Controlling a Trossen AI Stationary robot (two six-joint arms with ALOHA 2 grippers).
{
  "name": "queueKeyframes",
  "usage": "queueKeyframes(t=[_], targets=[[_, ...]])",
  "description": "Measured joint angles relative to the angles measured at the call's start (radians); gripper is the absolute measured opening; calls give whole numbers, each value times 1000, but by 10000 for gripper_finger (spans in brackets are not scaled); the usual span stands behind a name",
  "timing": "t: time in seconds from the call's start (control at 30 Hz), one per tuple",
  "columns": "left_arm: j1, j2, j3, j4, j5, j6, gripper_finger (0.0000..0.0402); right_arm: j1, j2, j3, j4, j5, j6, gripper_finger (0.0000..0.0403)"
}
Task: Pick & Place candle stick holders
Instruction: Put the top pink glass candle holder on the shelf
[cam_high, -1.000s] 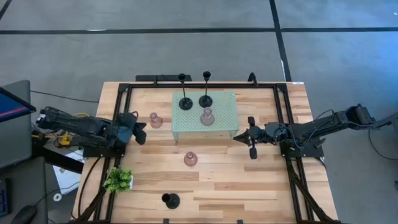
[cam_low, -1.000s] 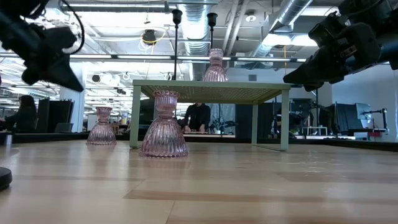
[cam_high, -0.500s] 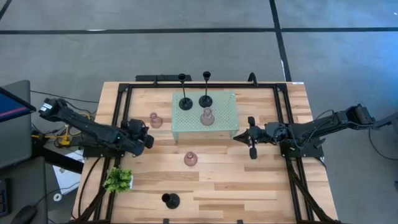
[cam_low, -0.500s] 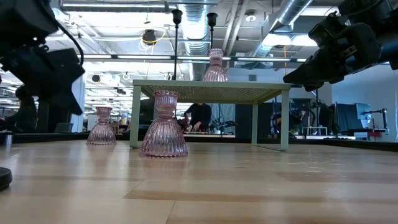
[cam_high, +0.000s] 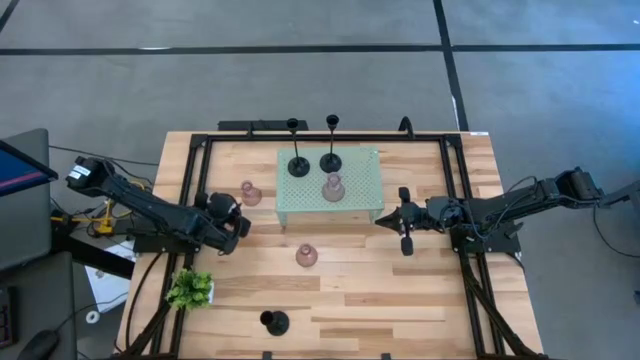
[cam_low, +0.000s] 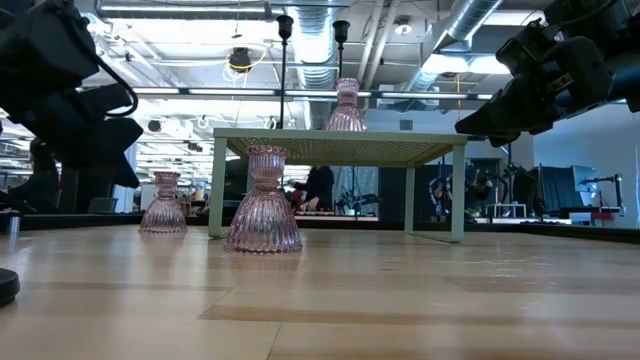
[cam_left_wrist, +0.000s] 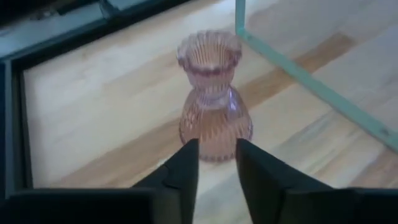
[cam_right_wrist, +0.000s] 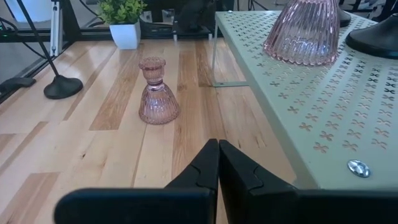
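One pink holder (cam_high: 250, 194) stands on its base on the table, left of the pale green stand (cam_high: 362, 168). My left gripper (cam_high: 232, 222) is just on its near side, low and a little open; in the left wrist view the holder (cam_left_wrist: 214, 106) stands just beyond my fingertips (cam_left_wrist: 216, 155), untouched. A second pink holder (cam_high: 307, 255) stands mid-table. A third (cam_high: 333, 187) and two black holders (cam_high: 298, 165) (cam_high: 331, 160) stand on the stand. Another black holder (cam_high: 273, 322) stands near the front edge. My right gripper (cam_high: 405, 222) is shut and empty, right of the stand.
A small green plant (cam_high: 190, 290) stands at the front left. The stand's legs (cam_low: 218, 185) and edge (cam_left_wrist: 298, 74) are close to the right of the left pink holder. A black frame (cam_high: 330, 136) runs along the table's sides and far edge. People show in the room behind.
My left arm has stretched out. Its gripper has come down and gone a little toward the table's right, ending low and close to the near side of the left pink holder. No holder has moved.
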Motion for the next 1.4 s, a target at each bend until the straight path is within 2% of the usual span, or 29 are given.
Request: queueKeyframes(t=[0.3, 0.6, 0.73, 0.83, 1.07, 1.2, 1.4], targets=[[0, 0, -18, 121, -140, -3, 212, 0, 0, 0, 0, 0, 0, 1], [0, 0, -172, 408, -173, -3, 281, 0, 0, 0, 0, 0, 0, 1], [0, 0, -226, 514, -194, 4, 296, 0, 0, 0, 0, 0, 0, 1], [5, 0, -235, 531, -216, 37, 304, 0, 0, 0, 0, 27, -2, 1], [78, 0, -235, 639, -219, 351, 314, 0, 0, 0, 0, 74, -2, 1], [129, 0, -235, 656, -217, 376, 315, 0, 0, 0, 0, 74, -1, 1], [192, 0, -235, 684, -108, 379, 315, 0, 0, 0, 0, 74, -1, 1]])
